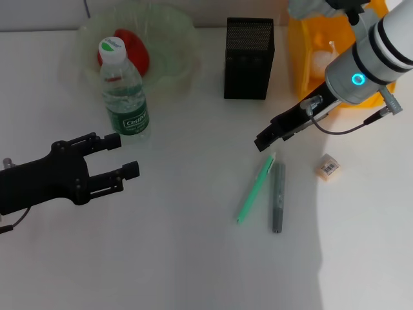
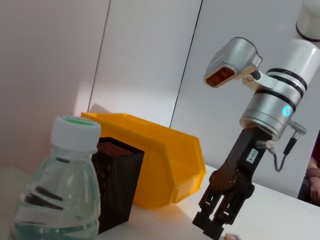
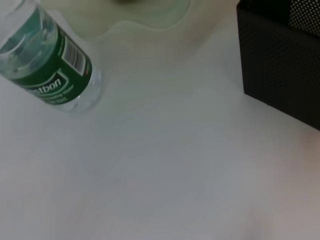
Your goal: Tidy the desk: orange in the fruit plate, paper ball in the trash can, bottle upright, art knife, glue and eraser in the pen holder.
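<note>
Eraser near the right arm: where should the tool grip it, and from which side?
The eraser lies flat on the table, clear of the pens. Probably best to bring the right tool down from above and pinch its two long side faces, label up.

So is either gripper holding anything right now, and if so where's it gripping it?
Nothing is held. The left gripper is open and empty beside the bottle; the right gripper hangs empty above the green knife and grey glue stick.
</note>
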